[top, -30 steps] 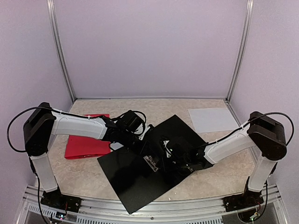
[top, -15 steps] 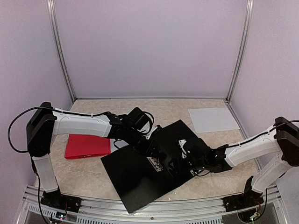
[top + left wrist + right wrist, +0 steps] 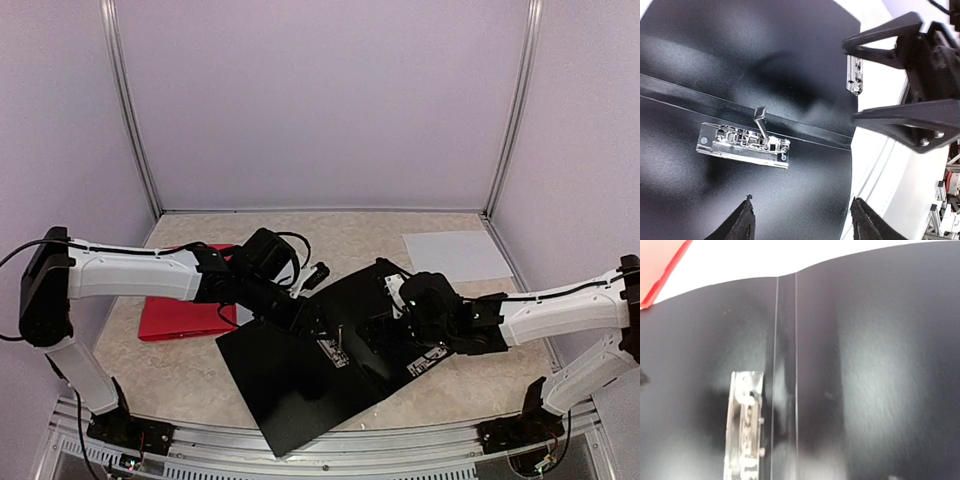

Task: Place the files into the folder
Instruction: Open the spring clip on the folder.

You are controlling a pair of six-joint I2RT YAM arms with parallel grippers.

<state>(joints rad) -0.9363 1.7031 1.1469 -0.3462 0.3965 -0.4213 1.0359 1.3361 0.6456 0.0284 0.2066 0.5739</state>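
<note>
Left hand (image 3: 801,201) and right hand (image 3: 849,81) both hover with fingers apart, gripping nothing, over the open black folder (image 3: 300,385). Its corner pokes past the worktop's (image 3: 180,370) near edge, so we judge a nudge could slide it off or flop a cover shut. The one file (image 3: 455,256) we see lies at the left, close by the left arm; the right hand's fingers are absent from its own view, and white beyond the folder there could be paper or glare.
</note>
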